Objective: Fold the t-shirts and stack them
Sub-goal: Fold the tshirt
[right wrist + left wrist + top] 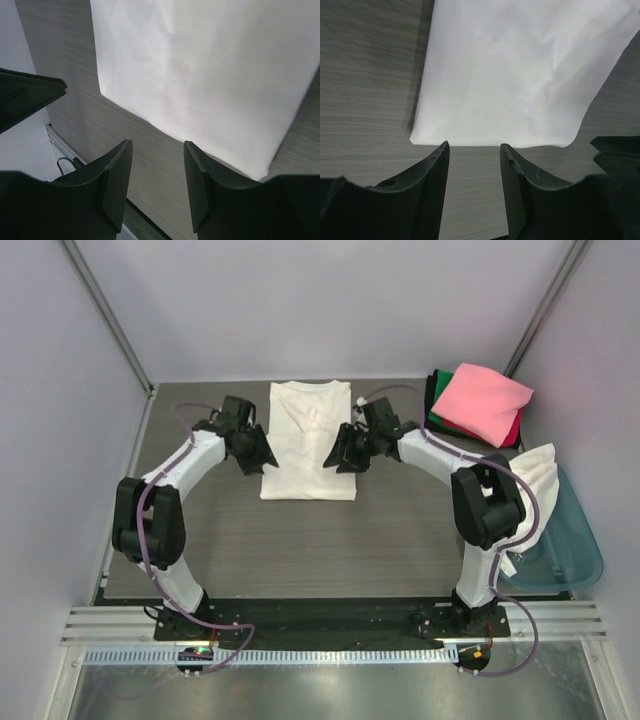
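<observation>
- The cream t-shirt (308,440) lies flat on the table (400,540) (folded into a long strip), between both arms.
- The left gripper (472,146): jaws parted, holding nothing, near the shirt's edge.
- The right gripper (157,143): likewise parted, nothing held.

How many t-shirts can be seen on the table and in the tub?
6: a cream shirt in the middle; pink, green, black and red stacked far right; a white one in the tub. More may be hidden.
</observation>
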{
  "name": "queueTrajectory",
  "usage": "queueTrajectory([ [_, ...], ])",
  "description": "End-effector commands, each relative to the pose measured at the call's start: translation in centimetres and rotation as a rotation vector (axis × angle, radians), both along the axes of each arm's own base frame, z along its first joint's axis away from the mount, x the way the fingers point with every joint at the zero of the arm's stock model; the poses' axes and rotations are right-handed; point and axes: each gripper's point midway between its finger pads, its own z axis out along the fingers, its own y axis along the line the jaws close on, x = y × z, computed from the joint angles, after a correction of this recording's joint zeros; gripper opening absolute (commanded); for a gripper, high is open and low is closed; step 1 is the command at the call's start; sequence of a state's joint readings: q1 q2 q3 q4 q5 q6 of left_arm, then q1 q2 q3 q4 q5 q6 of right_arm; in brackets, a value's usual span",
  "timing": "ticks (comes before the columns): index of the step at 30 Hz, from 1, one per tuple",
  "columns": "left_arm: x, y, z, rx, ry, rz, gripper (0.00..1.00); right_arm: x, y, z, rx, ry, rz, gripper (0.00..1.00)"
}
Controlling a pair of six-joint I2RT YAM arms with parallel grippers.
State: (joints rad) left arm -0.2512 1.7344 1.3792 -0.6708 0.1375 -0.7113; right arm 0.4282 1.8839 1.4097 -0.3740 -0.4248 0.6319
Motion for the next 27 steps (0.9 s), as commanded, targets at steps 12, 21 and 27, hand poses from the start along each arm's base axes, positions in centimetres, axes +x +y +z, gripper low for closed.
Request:
queueTrajectory([
  [12, -3.8, -4.0, -8.8, -0.058, 0.072, -0.046, 0.41, -4.2, 1.0, -8.5, 0.030, 0.119, 0.020, 0.47],
  [21, -8.0, -2.9, -12.3, -0.030, 0.141, -0.039, 0.39, -8.1, -1.8, -12.0, -0.055, 0.164, 0.015, 0.46],
  [27, -11.4, -2.9, -10.7, -0.022, 0.096, -0.037, 0.41, -9.7, -3.1, -12.2, -0.093, 0.163, 0.014, 0.48],
])
